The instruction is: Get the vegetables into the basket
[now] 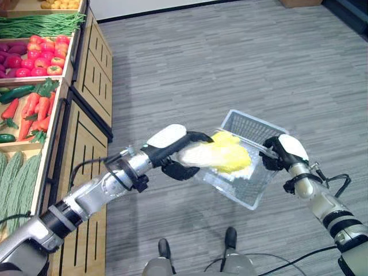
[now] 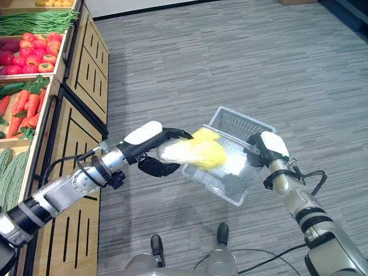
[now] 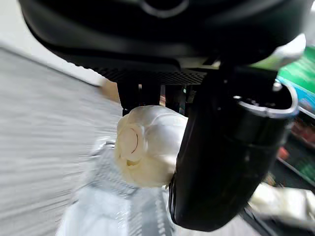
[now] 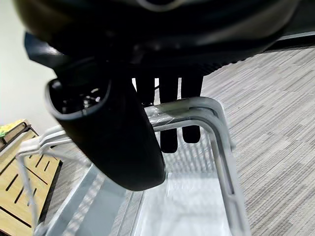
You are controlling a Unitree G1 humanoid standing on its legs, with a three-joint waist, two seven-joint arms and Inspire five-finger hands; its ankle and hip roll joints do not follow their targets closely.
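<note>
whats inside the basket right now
The cabbage, held by the left hand, hangs over the basket, leafy end inside the rim. The right hand holds the handle. The cabbage blocks the view of part of the basket's floor; nothing else shows inside.

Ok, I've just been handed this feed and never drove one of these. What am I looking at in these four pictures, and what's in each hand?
It is a two-armed humanoid robot standing beside a wooden produce stand. The two wide pictures come from cameras in its head, looking down at its own arms. The two close pictures come from cameras on its wrists, looking along each dark hand.

The left hand has its fingers and thumb curled round a pale cabbage with yellow leaves, holding it over a see-through basket. The left wrist view shows the cabbage's cut stem end.

The right hand carries the basket by its grey handle, fingers curled round it. The basket hangs in the air over grey carpet.

On the stand's shelves lie carrots, red apples and green beans.
</note>
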